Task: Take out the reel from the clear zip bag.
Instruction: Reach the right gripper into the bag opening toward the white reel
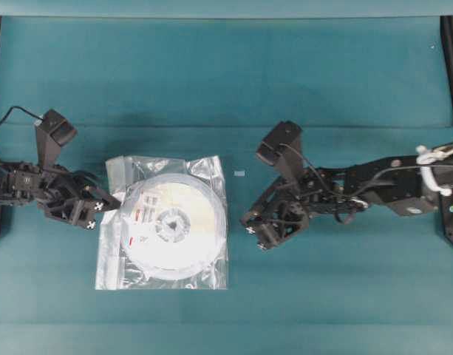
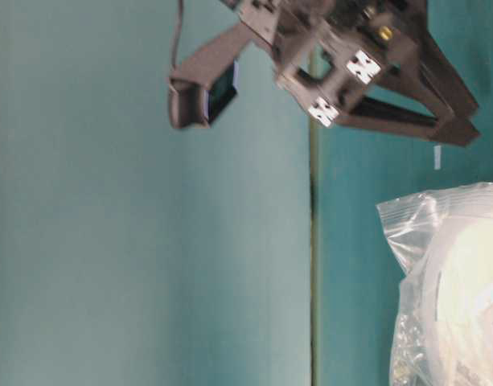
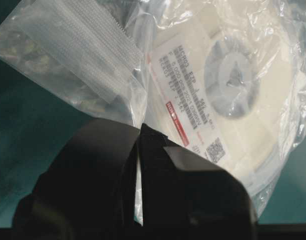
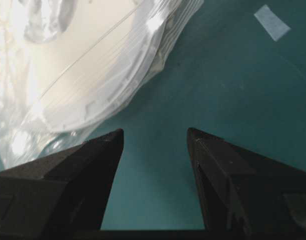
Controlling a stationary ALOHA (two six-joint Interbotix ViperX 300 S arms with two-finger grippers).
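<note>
The reel (image 1: pixel 173 225) lies wholly inside the clear zip bag (image 1: pixel 115 171), flat on the table (image 1: pixel 322 89), so the extraction has not begun. The left gripper (image 1: pixel 108 205) has its fingers pinched shut on the bag's left edge. The right gripper (image 1: pixel 250 223) stands just beside the bag's right edge, fingers spread apart and holding nothing

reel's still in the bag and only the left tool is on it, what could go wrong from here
1. The left tool pinches only thin film at the clear zip bag edge; that film could slip free or tear.
2. The right tool is open and off the bag, so it may close on bag and reel together.
3. With one edge held, a pull could drag the whole bag across the table.
</note>
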